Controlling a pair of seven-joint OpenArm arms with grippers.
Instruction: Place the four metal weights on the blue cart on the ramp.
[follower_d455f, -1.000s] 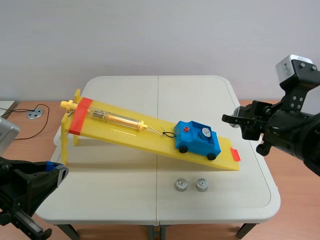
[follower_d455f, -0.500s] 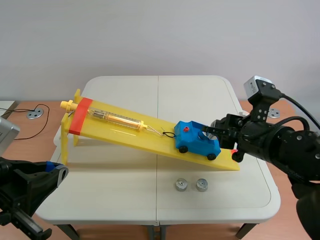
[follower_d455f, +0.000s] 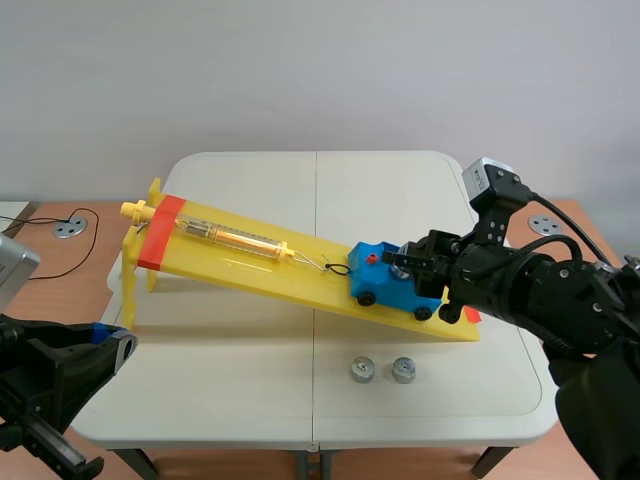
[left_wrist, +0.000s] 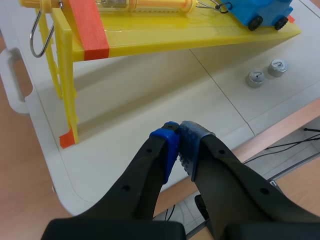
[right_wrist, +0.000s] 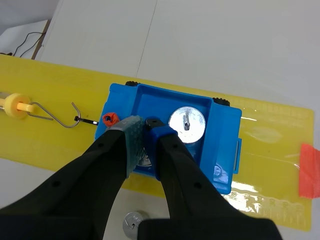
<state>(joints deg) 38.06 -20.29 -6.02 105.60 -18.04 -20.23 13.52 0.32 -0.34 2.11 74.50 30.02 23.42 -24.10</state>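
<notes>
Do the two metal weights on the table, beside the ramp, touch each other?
Apart. The scene view shows a strip of bare table between the left weight and the right weight.

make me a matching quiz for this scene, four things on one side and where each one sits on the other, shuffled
1 blue cart
2 loose weights
3 spring scale
4 left gripper

a on the table in front of the ramp
b low on the ramp
c high on the ramp
d shut, by the table's near corner

Pairs: 1-b, 2-a, 3-c, 4-d
</notes>
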